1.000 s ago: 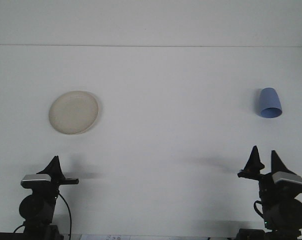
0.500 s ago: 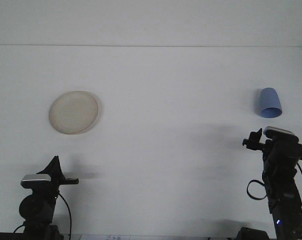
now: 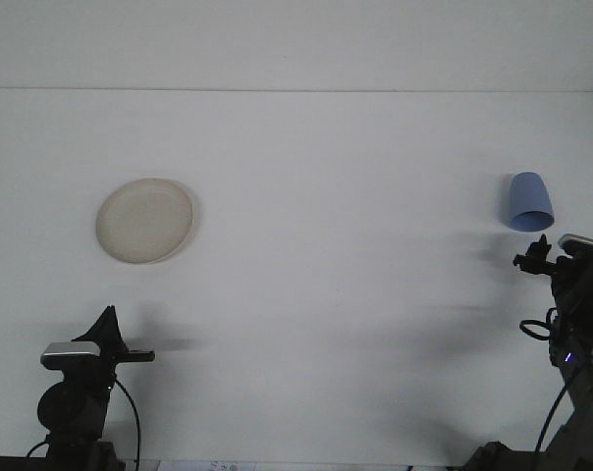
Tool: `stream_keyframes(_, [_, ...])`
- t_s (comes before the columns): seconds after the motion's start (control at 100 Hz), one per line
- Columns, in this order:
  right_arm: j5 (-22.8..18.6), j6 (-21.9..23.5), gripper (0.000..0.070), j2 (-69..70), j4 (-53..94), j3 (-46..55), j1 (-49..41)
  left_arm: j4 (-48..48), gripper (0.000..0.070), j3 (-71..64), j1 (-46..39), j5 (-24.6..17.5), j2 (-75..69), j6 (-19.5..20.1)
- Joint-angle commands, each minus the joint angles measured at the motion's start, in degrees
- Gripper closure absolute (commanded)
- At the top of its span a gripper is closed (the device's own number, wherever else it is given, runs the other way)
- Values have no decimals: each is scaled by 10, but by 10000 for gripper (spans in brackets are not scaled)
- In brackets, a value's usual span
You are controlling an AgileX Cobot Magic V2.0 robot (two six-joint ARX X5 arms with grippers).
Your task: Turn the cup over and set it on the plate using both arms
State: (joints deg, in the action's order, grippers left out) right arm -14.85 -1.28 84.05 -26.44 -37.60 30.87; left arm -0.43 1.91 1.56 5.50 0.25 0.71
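Though unlabelled, blue cup (image 3: 529,202), cream plate (image 3: 144,220)

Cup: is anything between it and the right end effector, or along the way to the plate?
Nothing visible. The right end effector sits just below the blue cup; only bare table lies toward the plate.

- Cup (image 3: 529,202), right of frame: plain pale blue.
- Plate (image 3: 144,220), left of frame: plain cream.
- Table (image 3: 336,294): plain white.
- Both arms: black.
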Motion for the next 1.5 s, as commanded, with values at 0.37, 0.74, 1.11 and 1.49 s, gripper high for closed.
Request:
stream_keyframes(0.37, [-53, -35, 246, 219, -6, -181, 5, 7, 684, -11, 0, 0, -1, -1])
stream_keyframes(0.74, [-77, -59, 488, 320, -11, -273, 2, 7, 684, -11, 0, 0, -1, -1])
stream_keyframes(1.11, [-79, -3, 700, 256, 23, -274, 2, 7, 684, -11, 0, 0, -1, -1])
stream_keyframes(1.49, [-15, 113, 700, -10, 334, -276, -105, 7, 684, -11, 0, 0, -1, -1])
